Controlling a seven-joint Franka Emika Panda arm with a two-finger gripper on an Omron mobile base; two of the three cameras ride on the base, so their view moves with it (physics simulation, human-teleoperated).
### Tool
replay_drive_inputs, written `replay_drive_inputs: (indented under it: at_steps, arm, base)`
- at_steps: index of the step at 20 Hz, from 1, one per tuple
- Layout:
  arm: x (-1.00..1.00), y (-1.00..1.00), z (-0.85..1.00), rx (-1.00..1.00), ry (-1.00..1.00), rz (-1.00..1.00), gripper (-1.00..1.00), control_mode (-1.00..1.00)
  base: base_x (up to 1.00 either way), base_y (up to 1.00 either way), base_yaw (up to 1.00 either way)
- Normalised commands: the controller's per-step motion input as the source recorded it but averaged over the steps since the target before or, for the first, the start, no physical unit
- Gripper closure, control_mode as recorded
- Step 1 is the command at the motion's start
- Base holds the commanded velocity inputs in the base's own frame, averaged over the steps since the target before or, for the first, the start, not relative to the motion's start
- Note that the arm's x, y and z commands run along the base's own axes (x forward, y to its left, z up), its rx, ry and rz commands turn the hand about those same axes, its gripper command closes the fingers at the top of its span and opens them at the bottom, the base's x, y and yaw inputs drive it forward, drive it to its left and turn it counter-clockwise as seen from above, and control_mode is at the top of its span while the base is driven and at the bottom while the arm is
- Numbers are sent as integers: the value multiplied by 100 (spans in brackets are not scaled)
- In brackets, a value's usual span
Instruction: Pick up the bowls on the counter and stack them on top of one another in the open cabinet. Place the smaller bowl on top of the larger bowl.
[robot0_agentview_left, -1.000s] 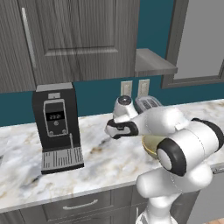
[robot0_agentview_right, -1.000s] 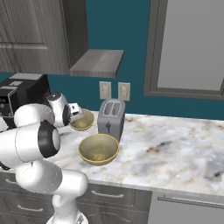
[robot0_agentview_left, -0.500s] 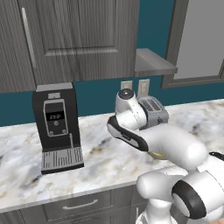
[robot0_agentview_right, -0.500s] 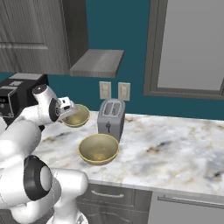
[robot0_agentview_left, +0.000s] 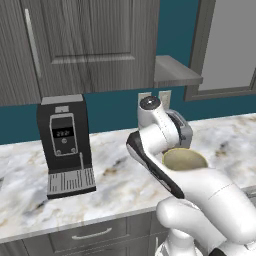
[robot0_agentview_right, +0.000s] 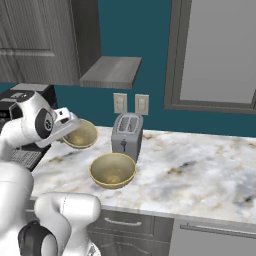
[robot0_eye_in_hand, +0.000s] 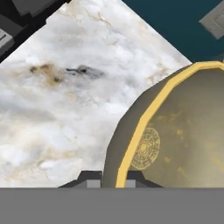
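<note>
So the bench (robot0_agentview_right: 200, 170) had the larger bowl (robot0_agentview_right: 112, 170) sitting just in front of the toaster (robot0_agentview_right: 126, 132). The smaller bowl (robot0_agentview_right: 80, 134) was up in the air, off the marble, its rim pinched between the tool (robot0_eye_in_hand: 107, 178) fingers. The arm was bent over to the left near the coffee machine (robot0_agentview_left: 65, 145). Compared to half a second earlier, the bowl was a bit higher.
</note>
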Motion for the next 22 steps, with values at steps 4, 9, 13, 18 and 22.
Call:
replay_drive_inputs:
  at_steps: [4, 9, 13, 18, 22]
  arm:
    - [-71, -45, 15, -1, 4, -5, 100, -100]
    - [-52, -47, 7, 0, 5, -12, 100, -100]
    - [-22, -56, 1, 0, 11, -14, 100, -100]
    - [-4, -16, 0, -6, 2, -7, 100, -100]
    - [0, 0, -4, -3, -1, 1, 100, -100]
  base:
    - [0, 0, 0]
    - [0, 0, 0]
    - [0, 0, 0]
    - [0, 0, 0]
    - [0, 0, 0]
